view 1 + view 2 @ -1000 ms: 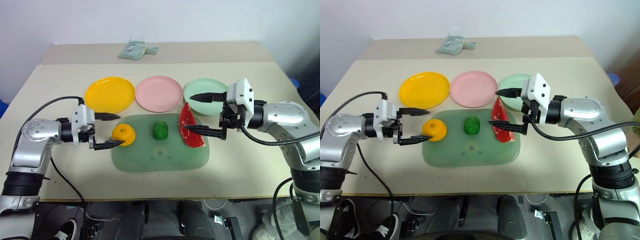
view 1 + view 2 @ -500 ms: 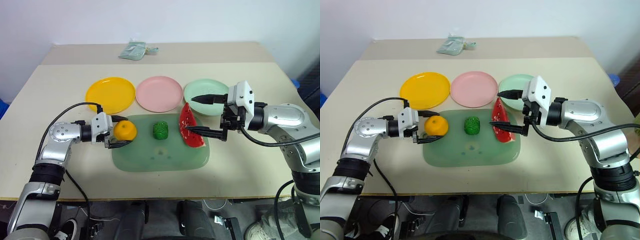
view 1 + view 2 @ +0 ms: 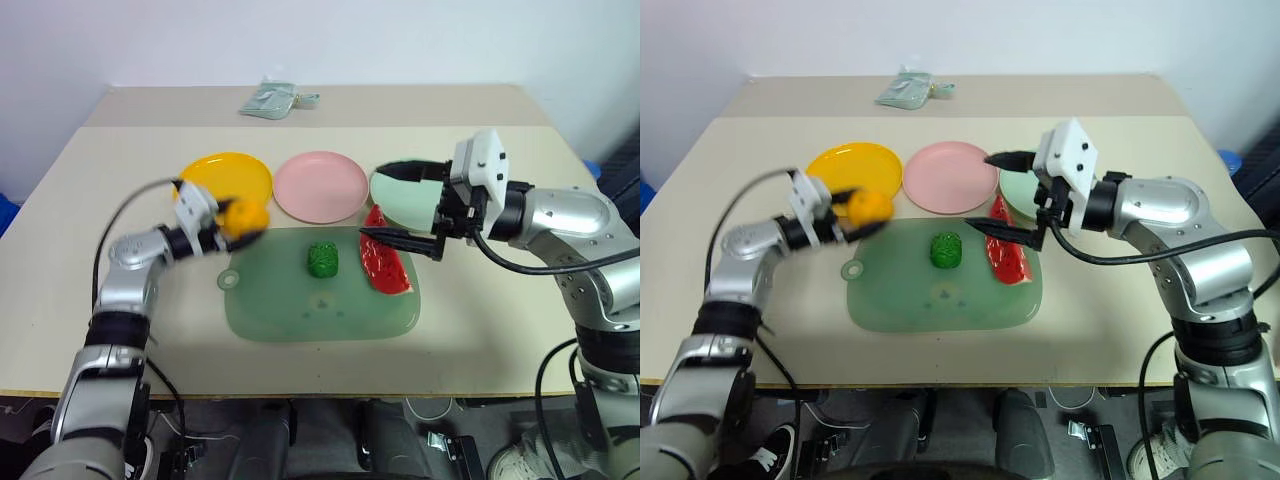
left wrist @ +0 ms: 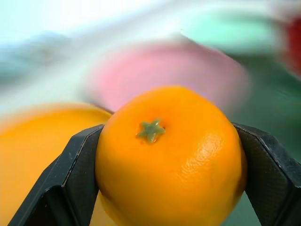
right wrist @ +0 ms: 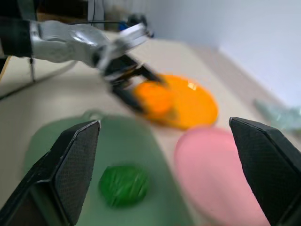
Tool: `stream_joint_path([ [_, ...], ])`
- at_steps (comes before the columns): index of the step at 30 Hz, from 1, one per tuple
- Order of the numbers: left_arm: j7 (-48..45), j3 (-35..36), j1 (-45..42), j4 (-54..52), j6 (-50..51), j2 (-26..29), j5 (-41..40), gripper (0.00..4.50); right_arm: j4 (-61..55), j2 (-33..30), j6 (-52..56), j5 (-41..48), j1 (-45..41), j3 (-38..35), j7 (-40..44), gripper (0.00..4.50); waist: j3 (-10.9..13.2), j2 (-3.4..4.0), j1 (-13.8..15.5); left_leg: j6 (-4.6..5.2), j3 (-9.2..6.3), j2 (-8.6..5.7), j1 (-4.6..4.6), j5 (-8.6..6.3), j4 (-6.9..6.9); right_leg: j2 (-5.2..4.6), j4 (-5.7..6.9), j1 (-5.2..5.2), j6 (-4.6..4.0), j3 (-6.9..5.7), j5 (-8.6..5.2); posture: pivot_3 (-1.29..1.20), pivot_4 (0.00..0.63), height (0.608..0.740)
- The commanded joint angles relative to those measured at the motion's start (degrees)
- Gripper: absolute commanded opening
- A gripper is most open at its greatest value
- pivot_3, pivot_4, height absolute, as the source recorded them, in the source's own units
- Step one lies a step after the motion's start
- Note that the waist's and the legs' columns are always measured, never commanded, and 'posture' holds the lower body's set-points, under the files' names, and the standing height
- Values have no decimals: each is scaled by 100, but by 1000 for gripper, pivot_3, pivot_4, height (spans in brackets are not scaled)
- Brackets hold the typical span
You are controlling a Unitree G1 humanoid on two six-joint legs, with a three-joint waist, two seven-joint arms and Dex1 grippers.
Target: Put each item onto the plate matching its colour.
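My left gripper (image 3: 243, 216) is shut on the round orange fruit (image 4: 169, 155), held off the mat at the near rim of the yellow-orange plate (image 3: 222, 176). Black fingers (image 4: 75, 172) press both sides of the fruit. The bumpy dark green vegetable (image 3: 322, 259) and the red watermelon wedge (image 3: 386, 266) lie on the translucent green mat (image 3: 320, 305). My right gripper (image 3: 374, 200) hangs open just above the wedge's far end, in front of the mint green plate (image 3: 410, 200). The pink plate (image 3: 320, 186) sits between the other two plates.
A pale green packet (image 3: 272, 98) lies at the table's far edge. The three plates stand in a row behind the mat. Bare tabletop stretches to the left, the right and the front of the mat.
My left gripper closed on the orange fruit, lifted it off the mat and carried it back toward the yellow-orange plate. My right gripper rose a little above the watermelon wedge.
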Motion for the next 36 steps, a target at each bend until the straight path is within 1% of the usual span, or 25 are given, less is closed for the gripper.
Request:
stream_joint_path([
  [1,1551,303,-902,1158,-212,-383,243,3491,539,455,-444,-722,-188,267,-682,4500,-5,-5,7,0,2,-2,4,0,2,0,5,3,0,0,0,0,150,740],
  [2,1870,327,-1107,1455,-236,-457,324,3491,603,528,-478,-765,-180,265,-710,4500,-5,-6,22,-1,1,-3,4,1,3,0,5,2,1,0,1,0,150,740],
  [4,2133,254,-1323,1907,-403,-529,503,3491,730,591,-671,-938,-133,264,-756,4500,-5,-6,13,-1,2,-7,1,1,2,-3,4,1,4,0,2,0,150,740],
  [6,2446,-41,-1423,2323,-536,-551,910,3491,725,593,-820,-931,-8,252,-624,4500,-5,-6,-4,0,9,-9,-2,0,2,-4,0,-2,7,3,3,0,150,740],
  [9,2742,-57,-1551,2551,-735,-625,1036,3491,784,529,-986,-968,113,180,-514,4500,-4,-8,-20,0,13,-7,-2,0,-3,-2,0,-9,7,5,3,0,150,740],
  [11,2746,23,-1586,2656,-626,-634,964,4489,791,497,-1049,-986,170,142,-484,4500,-3,-9,-18,-1,13,-5,-3,1,-1,0,6,-10,6,5,3,0,150,740],
  [19,2287,6,-1514,2464,-875,-489,940,4498,743,522,-1128,-984,297,139,-453,4500,-3,-8,-13,-1,13,-5,-2,1,1,0,7,-8,6,5,3,0,150,740],
  [21,1907,55,-1456,2219,-976,-525,766,4498,749,534,-1134,-988,286,153,-445,4500,-3,-8,-12,-2,13,-5,-2,1,1,0,7,-8,6,5,3,0,150,740],
  [23,914,208,-1258,1442,-940,-749,92,4498,770,548,-1131,-929,278,119,-418,4500,-3,-8,-7,-2,13,-4,-2,1,1,-1,7,-7,6,5,4,0,150,740],
  [24,564,258,-1172,1131,-920,-823,-143,4498,775,548,-1132,-905,278,106,-399,4500,-3,-8,4,-2,12,-4,-2,1,2,-1,6,-6,6,5,4,0,150,740],
  [25,348,291,-1084,846,-845,-845,-293,4498,783,540,-1146,-901,277,105,-374,4500,-3,-8,11,-2,12,-4,-3,1,2,-3,5,-5,6,5,4,0,150,740],
  [28,136,386,-928,372,-684,-810,-518,4498,808,535,-1178,-933,272,110,-348,4500,-4,-8,-7,-2,11,-4,-3,1,4,-3,5,-4,5,6,4,0,150,740],
  [30,-611,445,-733,-207,-354,-768,-1061,4498,809,571,-1062,-826,263,88,-320,4500,-4,-8,-50,-2,12,-2,-1,1,1,-1,6,-5,5,6,4,0,150,740],
  [32,-1732,114,-224,-1011,333,-553,-1480,4498,768,618,-888,-701,209,57,-346,4500,-4,-7,-87,-2,12,0,0,1,0,1,7,-7,4,7,3,0,150,740],
  [33,-2114,-43,-8,-1320,582,-450,-1585,4498,775,631,-805,-674,169,45,-377,4500,-5,-4,-124,-2,13,2,0,1,-2,2,6,-7,4,9,3,0,150,740],
  [34,-2348,-136,141,-1549,766,-378,-1661,4498,779,639,-743,-657,143,37,-398,4500,-4,-2,-141,-3,13,2,0,2,-5,1,6,-7,3,11,3,0,150,740],
  [36,-2407,-160,262,-1758,1233,-311,-1802,4498,811,640,-973,-733,115,19,-359,4500,-4,-2,-127,-3,11,2,0,2,-1,1,6,-6,3,12,3,0,150,740],
])
